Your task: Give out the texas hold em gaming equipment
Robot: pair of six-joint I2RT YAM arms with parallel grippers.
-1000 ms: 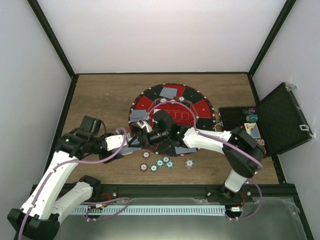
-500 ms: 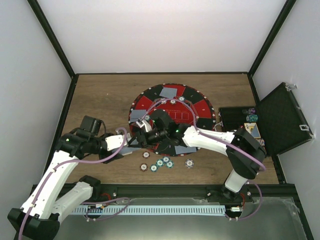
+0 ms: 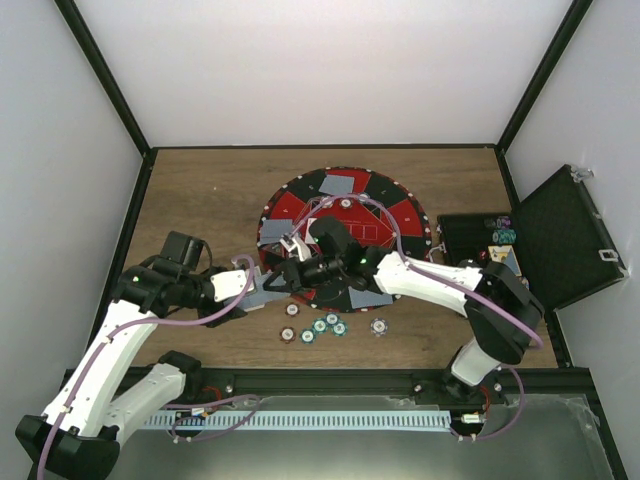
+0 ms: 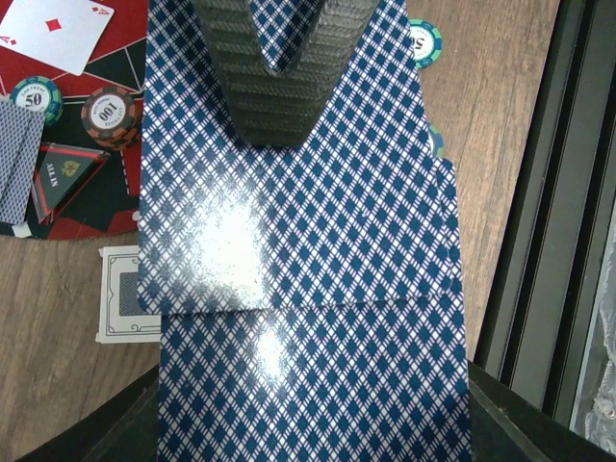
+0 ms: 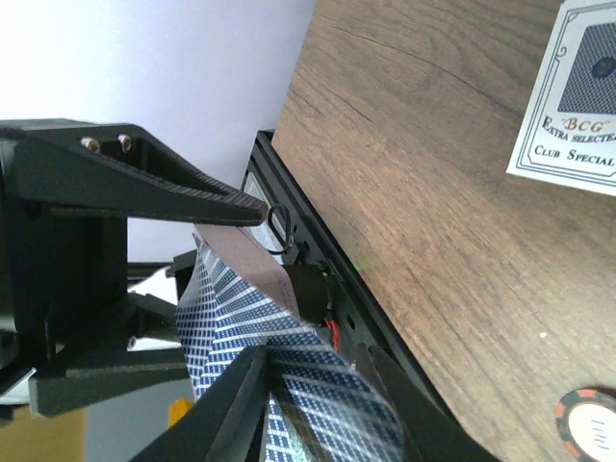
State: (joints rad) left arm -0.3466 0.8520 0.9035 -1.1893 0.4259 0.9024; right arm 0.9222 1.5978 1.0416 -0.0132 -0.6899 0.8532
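Note:
My left gripper (image 3: 239, 300) is shut on a deck of blue-patterned playing cards (image 4: 308, 366), held over the table at the near-left edge of the round mat (image 3: 392, 214). My right gripper (image 3: 293, 268) meets the deck from the mat side and is closing on its top card (image 4: 289, 212), which sits offset from the rest. That card shows between the right fingers in the right wrist view (image 5: 318, 395). A row of striped poker chips (image 3: 320, 326) lies on the wood in front of the mat. Face-down cards (image 3: 340, 185) lie on the mat's far wedge.
An open black case (image 3: 570, 235) holding more chips stands at the right. A single chip (image 3: 379, 325) lies apart from the row. A face-up ace (image 4: 53, 34) and two chips (image 4: 109, 111) sit on the mat; a bordered card (image 4: 130, 306) lies on the wood.
My right gripper has shifted slightly to the right at the deck. My left arm and the deck have stayed almost still.

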